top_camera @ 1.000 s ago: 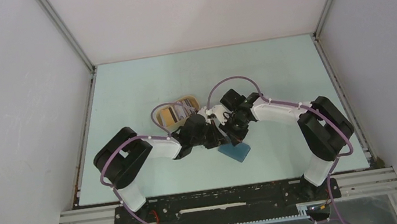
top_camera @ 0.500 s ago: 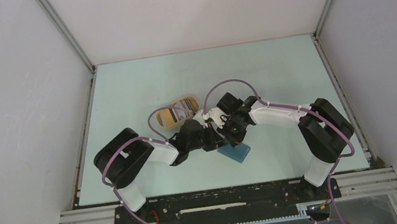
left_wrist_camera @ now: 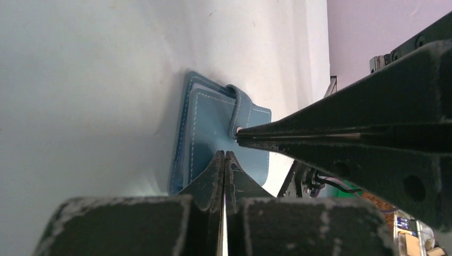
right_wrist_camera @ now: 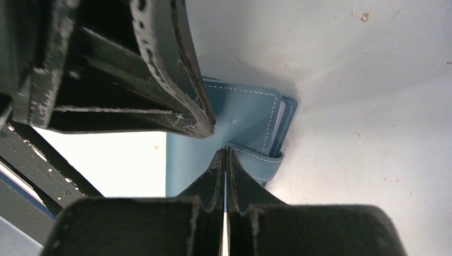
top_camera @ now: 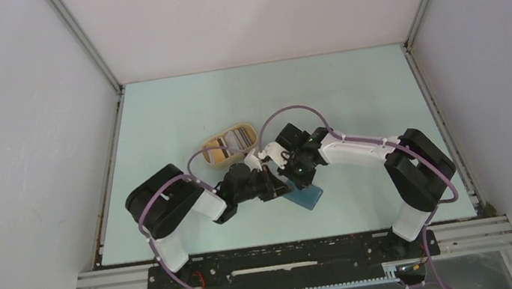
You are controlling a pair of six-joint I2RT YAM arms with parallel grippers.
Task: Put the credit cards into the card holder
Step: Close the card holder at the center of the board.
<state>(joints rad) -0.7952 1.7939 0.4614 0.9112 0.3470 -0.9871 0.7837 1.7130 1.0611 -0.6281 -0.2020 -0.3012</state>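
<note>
Both arms have crowded in over the card holder (left_wrist_camera: pixel 205 125), which lies closed and flat on the bench (top_camera: pixel 352 93), low and a little right of centre in the overhead view, just under the two wrists. The left pincer (left_wrist_camera: pixel 224 156) is clenched with nothing between its tips, and its point sits on the blue cover near the middle. The right pincer (right_wrist_camera: pixel 224 153) is clenched and empty too. Its narrow tip is right at the end of the snap strap (right_wrist_camera: pixel 255 160), which wraps over the holder's edge. I can't tell whether it has got under the tab or is only touching it. The credit cards (top_camera: pixel 234 141) are well apart from this, sitting in the tan tray (top_camera: pixel 203 153) up and to the left of the holder, so none has gone in yet. To my eye the job in hand is popping that snap. I'd keep the left tip pressing straight down so the light wallet can't skate across the smooth bench. The right tip should work under the free end of the strap and lever up and away from the fold, not drag sideways. The two pincers are nearly touching, so the moves should be small. If the cover lifts along with the strap, more hold-down pressure is needed.
</note>
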